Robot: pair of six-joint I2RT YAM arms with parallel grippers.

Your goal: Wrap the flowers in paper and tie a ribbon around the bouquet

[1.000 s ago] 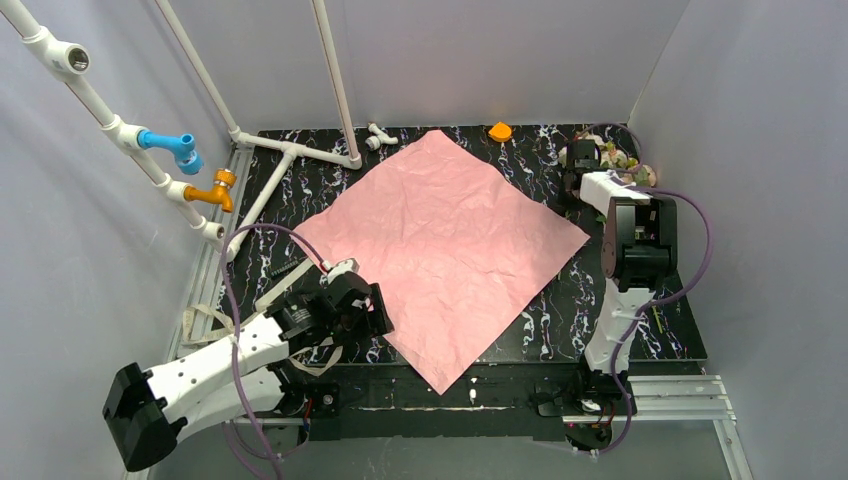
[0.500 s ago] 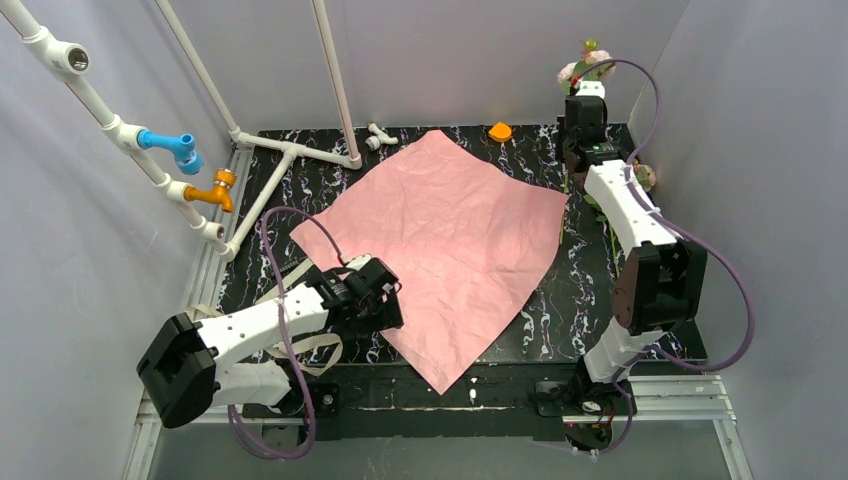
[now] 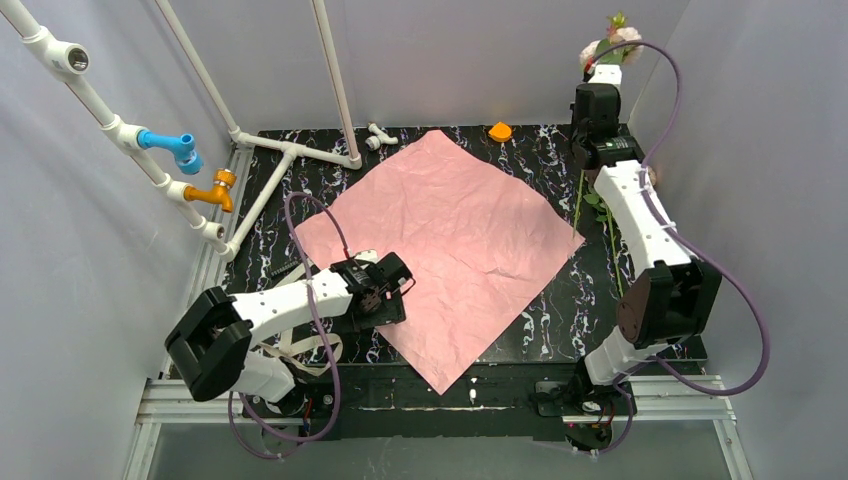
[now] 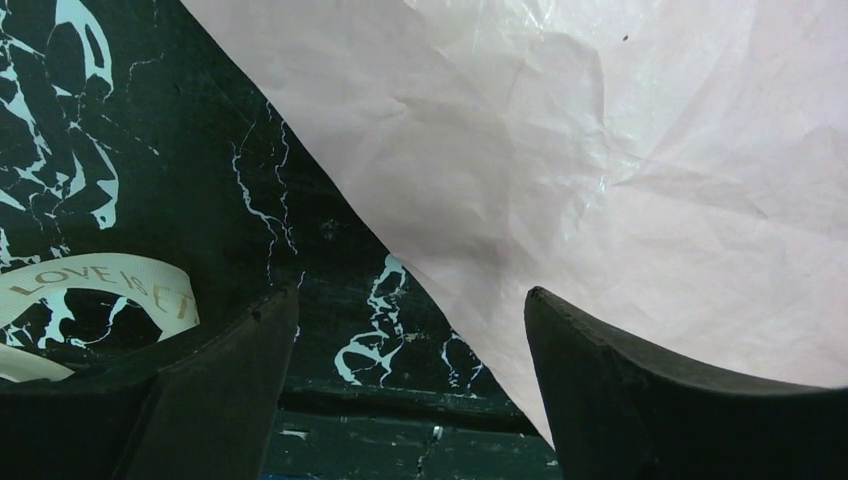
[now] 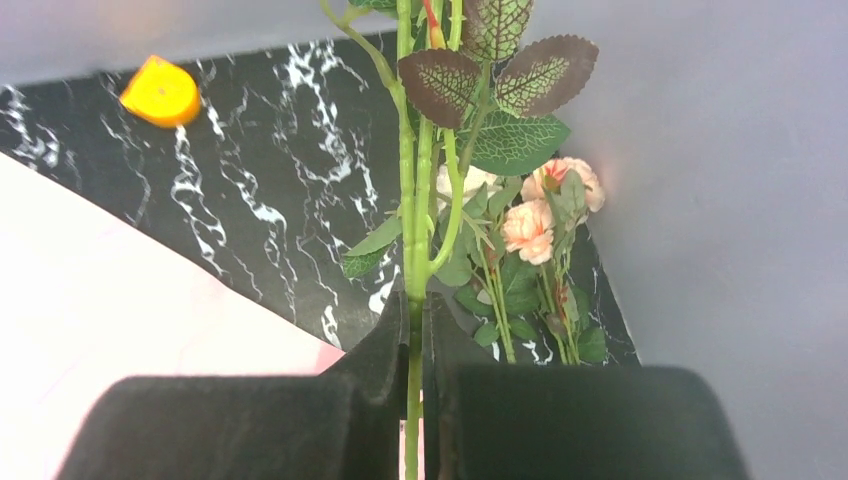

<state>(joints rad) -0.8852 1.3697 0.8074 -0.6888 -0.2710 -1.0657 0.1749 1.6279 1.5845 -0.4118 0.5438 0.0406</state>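
Note:
The pink paper (image 3: 450,240) lies flat as a diamond on the black marbled table (image 3: 300,205). My left gripper (image 3: 395,290) hangs low over the paper's near-left edge and is open. In the left wrist view that edge (image 4: 480,330) runs between the fingers of this gripper (image 4: 410,292), and nothing is gripped. A cream printed ribbon (image 4: 100,285) lies left of it, seen from above as loops (image 3: 300,345). My right gripper (image 5: 414,300) is shut on a green stem of the flowers (image 5: 420,180). It is raised at the back right (image 3: 600,80), blooms (image 3: 612,40) on top. More roses (image 5: 540,230) lie on the table.
An orange cap (image 3: 499,131) sits at the table's back edge, well right of a small white pipe fitting (image 3: 380,135). White pipes (image 3: 300,150) with a blue tap (image 3: 180,148) and an orange tap (image 3: 215,190) stand at the left. Grey walls close in the back and the right.
My right gripper has lifted a flower stem from the table's right edge up high against the back wall. My left gripper has sunk a little at the paper's edge and opened a little wider.

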